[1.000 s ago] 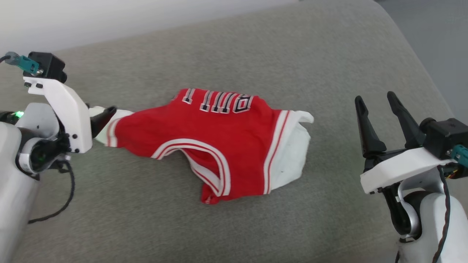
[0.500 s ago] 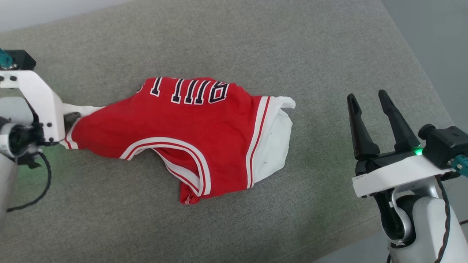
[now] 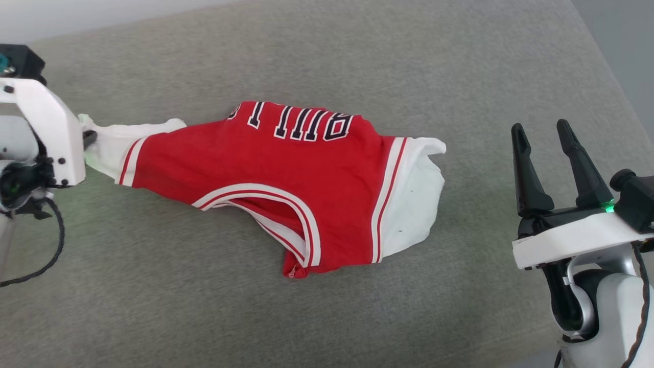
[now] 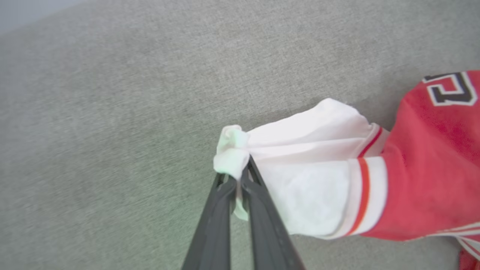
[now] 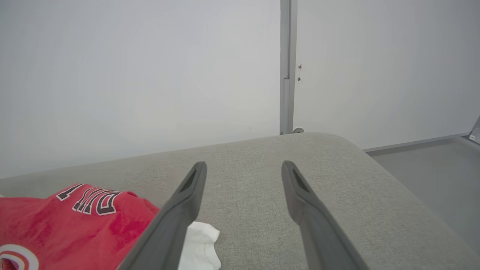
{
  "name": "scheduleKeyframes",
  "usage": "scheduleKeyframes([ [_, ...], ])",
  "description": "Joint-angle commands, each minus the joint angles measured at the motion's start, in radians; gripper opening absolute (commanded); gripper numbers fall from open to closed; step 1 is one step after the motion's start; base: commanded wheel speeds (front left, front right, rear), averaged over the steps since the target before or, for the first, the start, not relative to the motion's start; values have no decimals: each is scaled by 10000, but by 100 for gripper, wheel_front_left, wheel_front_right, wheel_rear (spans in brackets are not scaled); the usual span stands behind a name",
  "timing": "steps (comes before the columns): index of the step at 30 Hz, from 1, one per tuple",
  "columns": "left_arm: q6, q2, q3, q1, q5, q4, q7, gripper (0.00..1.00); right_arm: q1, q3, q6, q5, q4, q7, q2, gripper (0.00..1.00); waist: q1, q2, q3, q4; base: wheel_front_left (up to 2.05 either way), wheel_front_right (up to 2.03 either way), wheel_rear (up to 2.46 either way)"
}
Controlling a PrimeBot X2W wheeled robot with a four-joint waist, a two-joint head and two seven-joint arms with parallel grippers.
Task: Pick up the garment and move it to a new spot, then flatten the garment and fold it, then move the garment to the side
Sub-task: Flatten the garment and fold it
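Note:
The garment (image 3: 286, 179), a red jersey shirt with white sleeves and black-and-white lettering, lies crumpled on the grey cushion (image 3: 357, 66). Its left white sleeve (image 3: 110, 140) is stretched out toward my left gripper (image 3: 88, 139). In the left wrist view that gripper (image 4: 242, 174) is shut on the bunched tip of the white sleeve (image 4: 300, 150). My right gripper (image 3: 541, 133) hovers open at the right, well apart from the garment's other white sleeve (image 3: 414, 199). In the right wrist view its fingers (image 5: 180, 202) stand wide above the cushion, with the garment (image 5: 75, 221) at lower left.
The grey cushion's rounded right edge (image 3: 608, 87) drops to a grey floor (image 5: 431, 172). A pale wall with a vertical metal strip (image 5: 287, 67) stands behind the cushion. A black cable (image 3: 51, 250) hangs from my left wrist.
My left gripper has closed on the tip of the white sleeve and drawn it out leftward. The head camera has shifted; the right gripper stays open.

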Motion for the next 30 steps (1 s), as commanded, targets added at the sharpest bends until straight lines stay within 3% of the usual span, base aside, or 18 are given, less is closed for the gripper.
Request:
scheduleKeyframes([
  [1, 64, 112, 47, 220, -39, -106, -21, 0, 31, 1, -3, -2, -80, 34, 4, 100, 0, 0, -155, 187, 0, 0, 0],
  [7, 714, 844, 480, 1329, -362, -1618, 87, 0, 208, -104, -3, -157, -247, 286, 5, 100, 0, 0, -454, 636, 0, 0, 0],
  [14, 2247, 1754, 1283, 4278, -1120, -4133, 284, 0, 348, -232, -3, -195, -427, 536, 2, 100, 0, 0, -656, 915, 0, 0, 0],
  [18, 2943, 1826, 1459, 6108, -1595, -5373, 289, 0, 435, -222, -3, -169, -439, 657, 3, 100, 0, 0, -720, 1016, 0, 0, 0],
  [22, 3179, 1532, 1362, 7227, -1864, -5695, 179, 0, 546, -217, -3, -89, -418, 772, 7, 100, 0, 0, -786, 1169, 0, 0, 0],
  [23, 3128, 1512, 1305, 7320, -1868, -5685, 171, 14, 569, -203, -3, -83, -398, 804, 5, 100, 0, 0, -819, 1195, 0, 0, 0],
  [25, 3043, 1469, 1284, 7393, -1907, -5615, 110, 87, 564, -177, -3, -92, -374, 837, 2, 100, 0, 0, -888, 1229, 0, 0, 0],
  [26, 3047, 1530, 1291, 7376, -1891, -5579, 149, 100, 559, -162, -3, -98, -382, 875, 4, 100, 0, 0, -926, 1244, 0, 0, 0],
  [30, 3076, 1863, 1454, 6927, -1770, -5870, 306, 100, 609, -127, -3, -138, -426, 975, 2, 100, 0, 0, -1087, 1255, 0, 0, 0],
])
